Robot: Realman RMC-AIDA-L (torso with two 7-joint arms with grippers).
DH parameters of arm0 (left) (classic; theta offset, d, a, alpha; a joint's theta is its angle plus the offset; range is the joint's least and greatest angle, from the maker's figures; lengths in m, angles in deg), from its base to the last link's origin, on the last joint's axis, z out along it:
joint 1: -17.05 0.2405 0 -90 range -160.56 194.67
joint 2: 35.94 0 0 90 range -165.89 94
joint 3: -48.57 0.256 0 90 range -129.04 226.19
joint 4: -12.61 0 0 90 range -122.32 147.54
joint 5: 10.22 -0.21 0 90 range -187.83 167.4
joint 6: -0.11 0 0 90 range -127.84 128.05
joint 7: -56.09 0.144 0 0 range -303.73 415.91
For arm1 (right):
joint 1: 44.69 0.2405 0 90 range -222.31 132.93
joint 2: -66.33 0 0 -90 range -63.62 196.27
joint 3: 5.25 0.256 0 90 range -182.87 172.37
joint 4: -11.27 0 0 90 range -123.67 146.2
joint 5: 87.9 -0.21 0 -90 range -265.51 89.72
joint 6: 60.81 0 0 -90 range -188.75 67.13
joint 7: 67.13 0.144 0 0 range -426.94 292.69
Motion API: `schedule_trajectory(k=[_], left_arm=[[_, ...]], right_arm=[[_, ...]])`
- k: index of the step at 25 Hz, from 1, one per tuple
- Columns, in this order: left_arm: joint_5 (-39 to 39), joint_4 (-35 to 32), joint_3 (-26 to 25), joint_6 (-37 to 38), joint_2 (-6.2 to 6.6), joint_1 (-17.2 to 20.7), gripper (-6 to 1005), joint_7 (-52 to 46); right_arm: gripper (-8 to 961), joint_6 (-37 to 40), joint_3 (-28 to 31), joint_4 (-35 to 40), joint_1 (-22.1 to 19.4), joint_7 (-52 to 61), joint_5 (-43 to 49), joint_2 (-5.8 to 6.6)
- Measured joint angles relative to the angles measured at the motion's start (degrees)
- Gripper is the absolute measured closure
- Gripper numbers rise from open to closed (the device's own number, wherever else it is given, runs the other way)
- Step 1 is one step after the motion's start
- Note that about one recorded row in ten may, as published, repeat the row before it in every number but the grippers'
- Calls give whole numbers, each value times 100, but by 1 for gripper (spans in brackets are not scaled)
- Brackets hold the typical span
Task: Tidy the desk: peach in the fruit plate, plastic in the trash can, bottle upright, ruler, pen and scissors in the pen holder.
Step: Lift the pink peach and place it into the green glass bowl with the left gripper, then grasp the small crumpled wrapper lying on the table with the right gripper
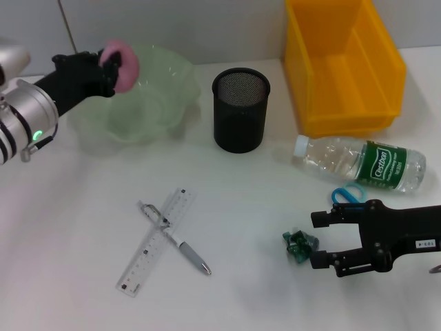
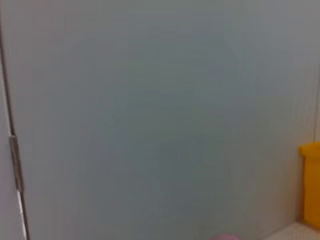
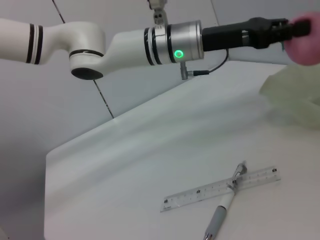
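Note:
My left gripper [image 1: 109,63] is shut on the pink peach [image 1: 124,69], held over the left rim of the pale green fruit plate [image 1: 155,103]. The right wrist view also shows the peach [image 3: 306,40] in the left gripper [image 3: 287,31] above the fruit plate [image 3: 295,95]. My right gripper [image 1: 317,240] stands open low over the desk [image 1: 69,227], its fingertips just right of a crumpled green plastic scrap [image 1: 300,243]. The bottle [image 1: 362,164] lies on its side. The blue scissors [image 1: 348,195] peek out behind the right gripper. The ruler [image 1: 157,241] and pen [image 1: 176,238] lie crossed at centre.
The black mesh pen holder [image 1: 240,109] stands at the middle back. The yellow trash can [image 1: 341,62] sits at the back right, behind the bottle. The left wrist view shows mostly wall and a corner of the trash can [image 2: 310,185].

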Motion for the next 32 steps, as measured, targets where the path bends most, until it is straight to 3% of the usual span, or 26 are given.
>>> schedule_trajectory(k=[4, 10, 20, 26, 28, 32], left_arm=[[22, 4, 91, -37, -3, -17, 910, -23], [27, 19, 92, -52, -2, -11, 719, -21], [32, -23, 92, -61, 10, 42, 241, -38], [29, -29, 93, 9, 19, 42, 170, -117], [-25, -48, 128, 325, 53, 68, 170, -417], [-414, -559, 331, 1833, 270, 427, 170, -1569]], right_arm=[[126, -7, -14, 0, 6, 0, 0, -3], [126, -45, -42, 0, 22, 4, 0, -18], [126, -45, -52, 0, 22, 7, 0, -19], [126, -44, -49, 0, 22, 7, 0, -19], [126, -45, -41, 1, 22, 7, 0, -19], [126, -51, -25, 4, 22, 7, 0, -18]])
